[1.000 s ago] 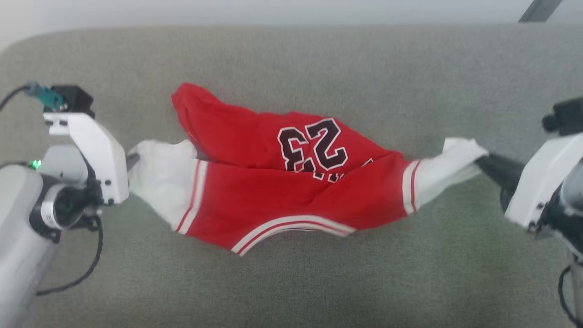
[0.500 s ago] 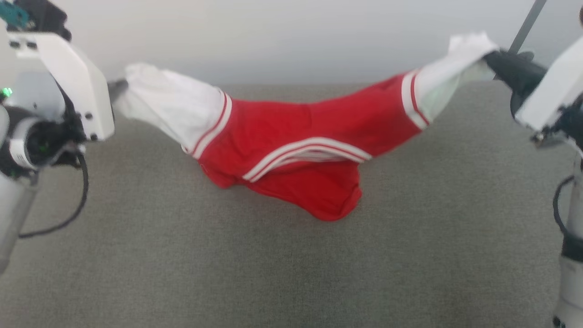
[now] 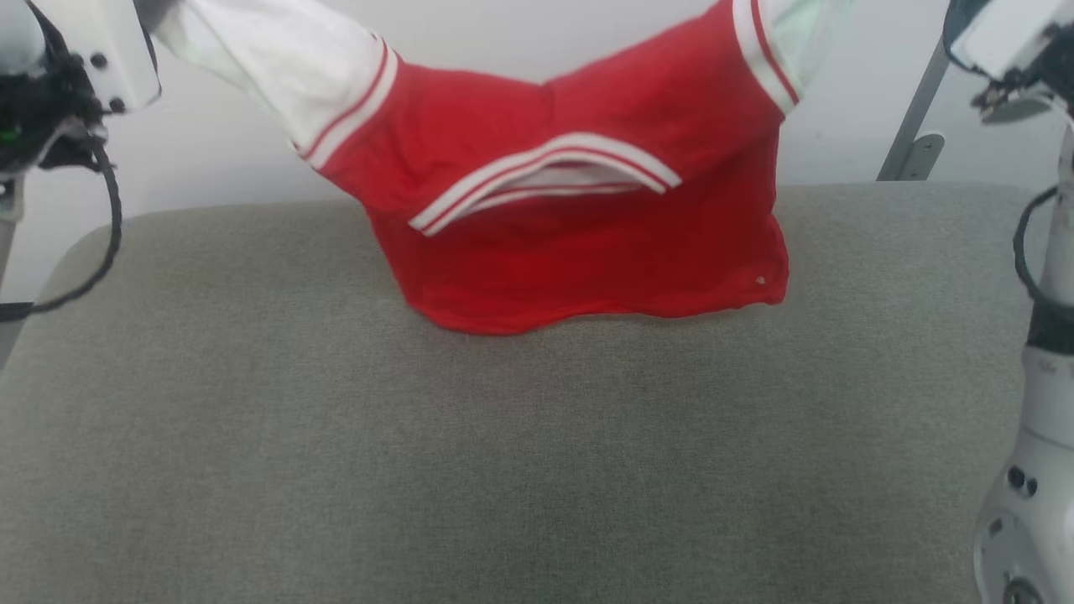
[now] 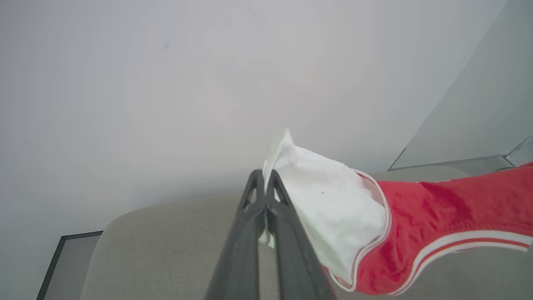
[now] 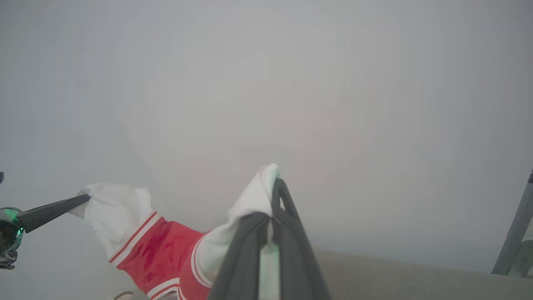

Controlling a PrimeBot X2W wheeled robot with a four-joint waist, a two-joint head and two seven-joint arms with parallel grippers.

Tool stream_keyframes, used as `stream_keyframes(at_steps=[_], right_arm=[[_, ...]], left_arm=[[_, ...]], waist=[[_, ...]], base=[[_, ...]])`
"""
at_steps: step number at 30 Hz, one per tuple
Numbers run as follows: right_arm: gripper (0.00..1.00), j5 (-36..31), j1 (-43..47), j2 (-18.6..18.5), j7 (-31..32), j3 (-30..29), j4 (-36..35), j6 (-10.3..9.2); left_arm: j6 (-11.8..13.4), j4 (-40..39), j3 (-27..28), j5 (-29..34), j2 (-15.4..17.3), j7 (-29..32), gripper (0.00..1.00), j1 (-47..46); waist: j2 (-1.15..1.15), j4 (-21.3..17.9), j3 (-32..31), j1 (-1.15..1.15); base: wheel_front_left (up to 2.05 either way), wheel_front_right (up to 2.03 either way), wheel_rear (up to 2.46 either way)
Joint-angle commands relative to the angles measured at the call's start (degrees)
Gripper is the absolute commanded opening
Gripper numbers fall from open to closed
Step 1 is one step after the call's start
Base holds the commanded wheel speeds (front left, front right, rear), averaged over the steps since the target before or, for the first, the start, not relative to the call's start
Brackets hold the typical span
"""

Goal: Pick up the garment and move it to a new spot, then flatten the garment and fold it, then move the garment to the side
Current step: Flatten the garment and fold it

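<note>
Bench [image 3: 537, 470]: grey, cloth-covered and padded, with a rounded far left corner.
Right arm [image 3: 1036, 495]: a pale column rising at the bench's right end, with a dark cable looping beside it.
Garment [image 3: 579, 210]: lifted above the far half of the bench and hung spread between both hands. The red body sags in the middle and the white-and-red striped neck trim faces the head camera. The lower hem hangs down to about bench level — whether it touches the cloth I cannot tell.
Left hand [image 4: 265, 179]: high above the bench's left end, its fingers pressed together and pinching the edge of one white sleeve.
Right hand [image 5: 275, 196]: high above the bench's right end, clamped tight on the other white sleeve — cloth bunches over one finger.
Wall [image 3: 210, 159]: pale and plain, behind the bench's far edge.
Pole [image 3: 914, 126]: grey metal, slanting up behind the bench's far right corner.
</note>
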Motion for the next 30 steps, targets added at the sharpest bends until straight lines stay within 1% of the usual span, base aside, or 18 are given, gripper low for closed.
stream_keyframes(at_steps=[1,4,8,13,14,15,19,22,23,24,27,30], right_arm=[[0.0,-0.72,-1.27,-0.08,-0.88,0.45,0.8,0.0],[0.0,-1.43,-3.53,-0.38,-2.71,1.05,3.49,0.0],[0.0,-1.84,-6.27,-0.83,-6.55,1.84,7.39,-0.01],[0.0,-2.65,-10.46,-2.33,-13.92,3.57,13.17,0.0],[0.0,-2.93,-11.47,-2.89,-15.56,4.06,14.45,0.0],[0.0,-3.54,-12.57,-3.6,-17.75,4.87,15.74,0.0],[0.0,-4.14,-17.85,-5.49,-26.43,7.42,20.28,0.0],[0.0,-4.77,-21.89,-7.02,-34.67,9.8,23.39,-0.01],[0.0,-4.74,-23.29,-7.47,-37.53,10.46,24.33,0.0],[0.0,-5.3,-24.59,-8.09,-40.76,11.31,25.0,0.0],[0.0,-6.05,-27.74,-9.79,-48.93,14.15,27.49,0.0],[0.0,-6.15,-29.72,-11.22,-54.09,17.67,30.31,0.0]], left_arm=[[-0.38,0.8,-0.04,0.81,-0.38,-0.68,0.0,-1.4],[-0.79,2.96,-0.43,1.52,-1.25,-1.36,0.0,-3.25],[-1.78,6.1,-0.48,2.39,-2.71,-4.2,0.0,-5.64],[-2.77,10.33,-0.09,4.15,-4.96,-9.5,0.0,-9.38],[-2.58,11.14,0.09,4.56,-5.31,-10.82,0.0,-10.52],[-2.5,12.14,0.23,4.88,-5.84,-12.48,0.0,-11.72],[-3.69,15.46,0.19,7.54,-7.96,-18.89,0.0,-17.22],[-4.59,18.39,0.25,9.21,-9.26,-24.19,0.0,-21.94],[-5.4,18.82,-0.06,10.32,-9.53,-26.61,0.0,-24.03],[-5.4,19.81,0.32,10.84,-10.02,-28.91,0.0,-25.65],[-6.48,22.41,0.16,12.79,-11.33,-36.23,0.0,-29.27],[-7.94,24.96,-0.38,14.5,-12.49,-42.16,0.0,-31.12]], waist=[[0.0,-0.12,-0.02,0.0],[0.0,-0.2,0.25,0.0],[0.0,-0.3,1.59,0.0],[0.0,-0.23,6.17,0.0],[0.0,-0.19,7.44,0.0],[0.0,-0.12,8.67,0.0],[0.0,0.13,14.43,0.0],[0.0,0.27,18.34,0.0],[0.0,0.39,19.62,0.0],[0.0,0.53,20.74,0.0],[0.0,1.14,23.42,0.0],[0.0,1.78,25.05,0.0]], base=[[0.0,0.0,0.0],[0.0,0.0,0.0],[0.0,0.0,0.0],[0.0,0.0,0.0],[0.0,0.0,0.0],[0.0,0.0,0.0],[0.0,0.0,0.0],[0.0,0.0,0.0],[0.0,0.0,0.0],[0.0,0.0,0.0],[0.0,0.0,0.0],[0.0,0.0,0.0]])
